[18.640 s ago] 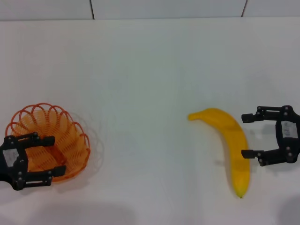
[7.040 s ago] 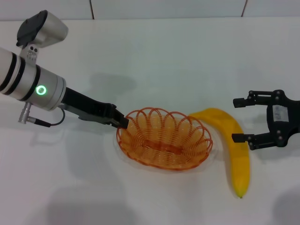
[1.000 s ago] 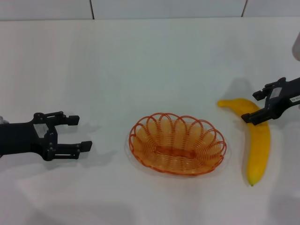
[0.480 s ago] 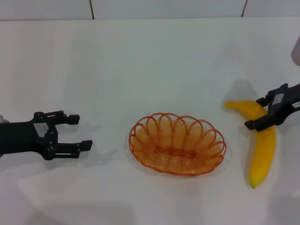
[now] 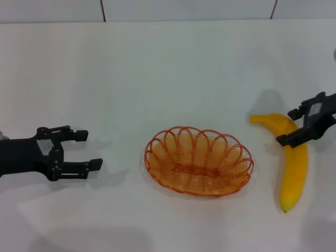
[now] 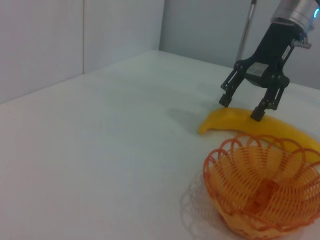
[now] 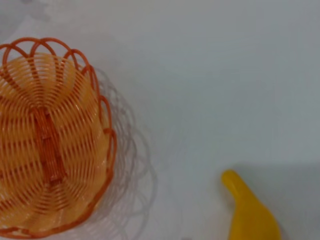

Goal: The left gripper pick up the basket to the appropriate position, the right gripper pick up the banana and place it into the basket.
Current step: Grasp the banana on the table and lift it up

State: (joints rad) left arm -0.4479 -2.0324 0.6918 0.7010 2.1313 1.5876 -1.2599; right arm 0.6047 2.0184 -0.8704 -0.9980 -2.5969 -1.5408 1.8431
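Note:
The orange wire basket [image 5: 148, 157] sits on the white table in the middle of the head view, empty. It also shows in the left wrist view [image 6: 235, 150] and the right wrist view [image 7: 102, 135]. My left gripper [image 5: 90, 149] rests open and empty well to the basket's left, apart from it. The yellow banana [image 5: 295, 173] lies on the table right of the basket. My right gripper [image 5: 286, 126] is open over the banana's upper, curved end, one finger on each side. From the left wrist view that gripper [image 6: 241, 109] stands just above the banana [image 6: 235, 121]. The right wrist view shows the banana's tip [image 7: 247, 205].
The white tabletop [image 5: 173, 73] stretches bare behind the basket. A tiled wall edge [image 5: 189, 10] runs along the far side. A gap of bare table separates the basket from the banana.
My right gripper has shifted a little to the right and lower, and the banana has slid slightly right with it. The left gripper and the basket have moved right.

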